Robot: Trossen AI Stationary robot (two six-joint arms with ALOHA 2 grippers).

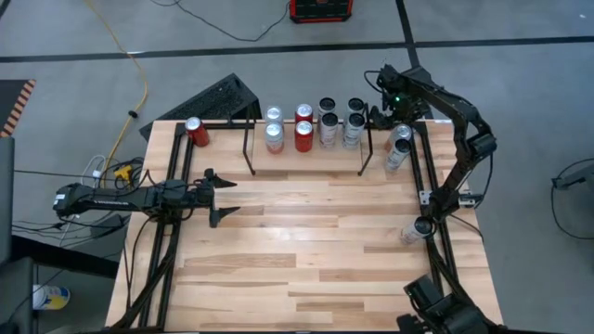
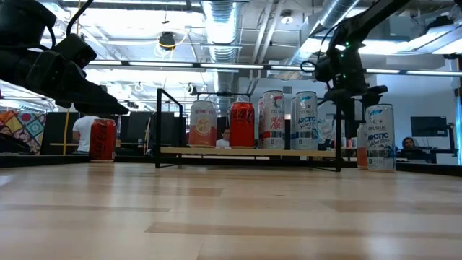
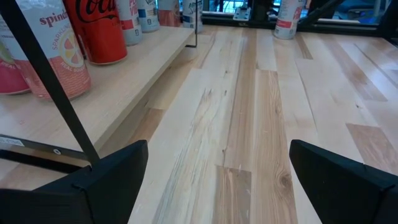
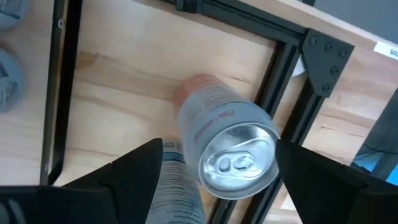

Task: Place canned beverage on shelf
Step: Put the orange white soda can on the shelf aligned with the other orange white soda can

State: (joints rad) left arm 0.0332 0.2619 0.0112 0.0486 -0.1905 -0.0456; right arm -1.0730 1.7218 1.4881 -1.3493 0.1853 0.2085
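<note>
The shelf (image 1: 306, 160), a light wood board on thin black rod uprights, stands at the table's far middle and carries several cans (image 1: 303, 134). Just to its right, two silver cans stand upright on the table. My right gripper (image 1: 390, 117) hangs open above the farther one (image 4: 239, 158), pointing down, with one finger on either side of its top and clear of it. The nearer can (image 4: 177, 190) stands close beside it. My left gripper (image 1: 218, 197) waits open over the table's left part, pointing level toward the right edge.
A red can (image 1: 196, 131) stands at the far left corner, and another silver can (image 1: 415, 229) stands by the right rail. Black tubular rails (image 1: 429, 167) run along both table sides. Bare wood lies in front of the shelf (image 3: 261, 124).
</note>
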